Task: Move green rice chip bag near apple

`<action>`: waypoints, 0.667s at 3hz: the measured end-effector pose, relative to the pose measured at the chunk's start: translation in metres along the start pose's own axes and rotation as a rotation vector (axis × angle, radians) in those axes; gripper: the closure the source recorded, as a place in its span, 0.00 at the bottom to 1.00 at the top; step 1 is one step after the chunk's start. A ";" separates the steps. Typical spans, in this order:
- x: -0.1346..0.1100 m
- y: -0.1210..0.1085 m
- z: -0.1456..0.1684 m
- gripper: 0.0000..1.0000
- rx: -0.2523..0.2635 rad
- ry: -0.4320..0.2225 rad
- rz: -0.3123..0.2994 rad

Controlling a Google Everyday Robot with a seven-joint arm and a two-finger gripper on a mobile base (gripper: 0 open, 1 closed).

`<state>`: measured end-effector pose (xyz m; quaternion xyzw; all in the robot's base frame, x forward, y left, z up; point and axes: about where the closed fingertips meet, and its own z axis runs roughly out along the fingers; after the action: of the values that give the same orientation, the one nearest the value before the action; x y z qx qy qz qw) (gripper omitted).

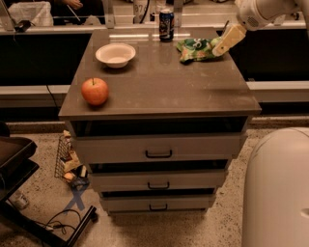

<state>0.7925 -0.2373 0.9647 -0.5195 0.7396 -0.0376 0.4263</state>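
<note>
reaching in from the upper right, the gripper point(221, 46) shows by the right edge of the green rice chip bag point(195, 48), angled down and to the left. how near it is to the foil, and whether there is real contact, can't be told. how far open the gripper is, and whether it has hold of anything, can't be told either: only one pale cream shape shows. the white arm point(256, 12) runs off the top right corner.

the bag lies crumpled on the back right part of the brown cabinet top point(164, 84), close to the right edge. a dark blue soda can point(166, 24) stands upright at the back edge, just left of the bag and apart from it. a white bowl point(115, 54) sits upright at back left. the apple point(95, 91) rests near the front left corner, stem up, well apart from the bag and diagonally across the top from it.

three drawers point(158, 147) with dark handles are stacked under the top. a rounded white robot body point(277, 193) fills the lower right. left of the cabinet, on the speckled floor, is a wire basket point(65, 157) with clutter. a dark frame point(14, 159) and cables are at bottom left.
</note>
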 end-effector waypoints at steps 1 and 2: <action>0.000 0.000 0.000 0.00 0.000 0.000 0.000; 0.003 -0.003 0.043 0.00 0.008 -0.140 0.100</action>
<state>0.8228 -0.2246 0.9372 -0.4818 0.7329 0.0172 0.4801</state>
